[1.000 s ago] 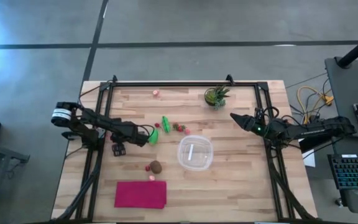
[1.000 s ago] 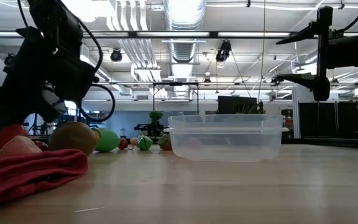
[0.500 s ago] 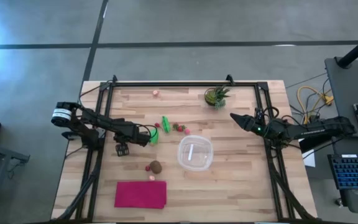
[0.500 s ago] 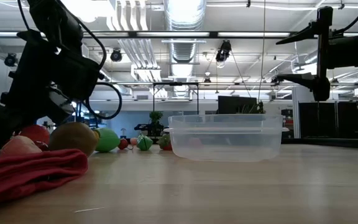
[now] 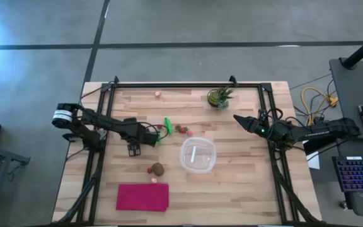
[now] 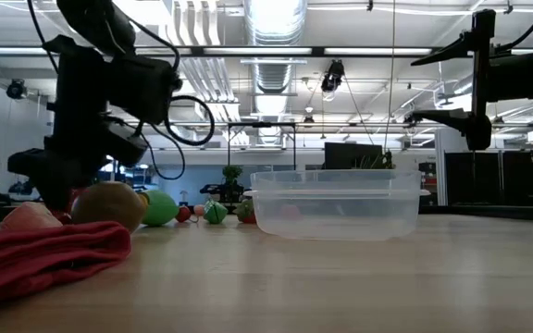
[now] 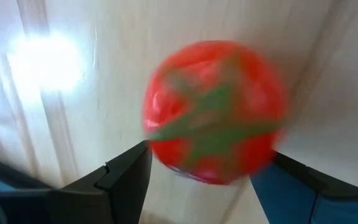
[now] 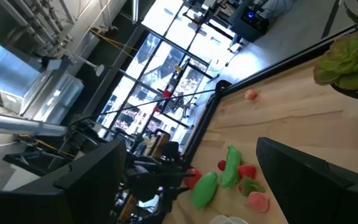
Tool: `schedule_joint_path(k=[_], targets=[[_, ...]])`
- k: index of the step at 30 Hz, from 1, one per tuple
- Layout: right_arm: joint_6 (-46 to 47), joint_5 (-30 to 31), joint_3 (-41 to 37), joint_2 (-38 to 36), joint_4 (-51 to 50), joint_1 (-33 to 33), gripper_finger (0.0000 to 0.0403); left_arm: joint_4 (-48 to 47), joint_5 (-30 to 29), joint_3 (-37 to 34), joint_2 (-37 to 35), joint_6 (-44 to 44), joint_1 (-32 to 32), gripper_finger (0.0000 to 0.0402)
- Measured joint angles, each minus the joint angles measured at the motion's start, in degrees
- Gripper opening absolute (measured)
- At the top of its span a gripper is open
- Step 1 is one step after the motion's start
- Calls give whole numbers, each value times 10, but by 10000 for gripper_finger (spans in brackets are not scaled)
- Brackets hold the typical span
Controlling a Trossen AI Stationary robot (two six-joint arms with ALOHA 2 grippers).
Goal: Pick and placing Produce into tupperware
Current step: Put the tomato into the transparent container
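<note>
At the left of the wooden table, the left gripper reaches in toward the middle, and its wrist view fills with a red toy tomato with a green star-shaped top, which sits between the two dark fingers spread wide on either side of it; whether they actually touch it cannot be told (the tomato is blurred). Just beside the gripper lie a round green piece and a green oblong piece, with small red and pink pieces just past those. Nearer the front edge, a brown round piece rests with a small red piece beside it and a pink one close to the flat magenta cloth. Right of the middle stands the clear tupperware, no produce showing in it, apart from all the pieces. A lone pink piece sits by the far edge, and a potted green plant farther along it. At the right, the right gripper waits raised over the table's edge, fingers parted and holding nothing.
</note>
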Motion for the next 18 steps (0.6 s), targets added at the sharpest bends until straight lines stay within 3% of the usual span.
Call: schedule_joint_path(k=[7, 18], targets=[[4, -9, 0, 0, 0, 0, 352, 46, 7, -2, 0, 47, 12, 242], [4, -10, 0, 0, 0, 0, 352, 140, 99, -3, -24, 139, 12, 242]])
